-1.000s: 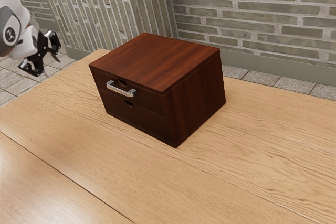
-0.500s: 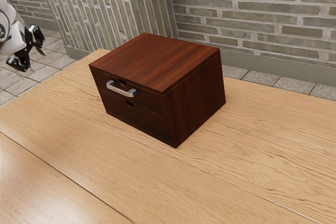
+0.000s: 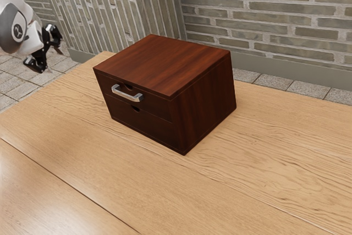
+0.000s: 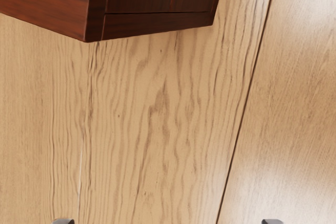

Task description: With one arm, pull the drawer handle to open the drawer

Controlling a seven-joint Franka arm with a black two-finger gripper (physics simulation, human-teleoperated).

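Note:
A dark wooden cabinet (image 3: 165, 64) stands on the table with two drawer fronts, both flush with its face. A silver handle (image 3: 126, 93) sits on the top drawer (image 3: 135, 96). My gripper (image 3: 47, 49) hangs at the exterior view's far left, above the table's far corner and well away from the handle. It is open and holds nothing. In the wrist view the cabinet's lower corner (image 4: 105, 3) lies ahead of the hand over bare wood, and my two fingertips (image 4: 63, 221) stand wide apart.
The light wooden table (image 3: 231, 174) spreads wide in front of and beside the cabinet. A brick wall (image 3: 264, 9) and a tiled floor (image 3: 297, 86) lie behind it. A seam in the tabletop (image 3: 66, 182) runs across the front left.
My hand swung out toward the exterior view's left, then came back right and slightly higher. The cabinet and its drawers have not moved.

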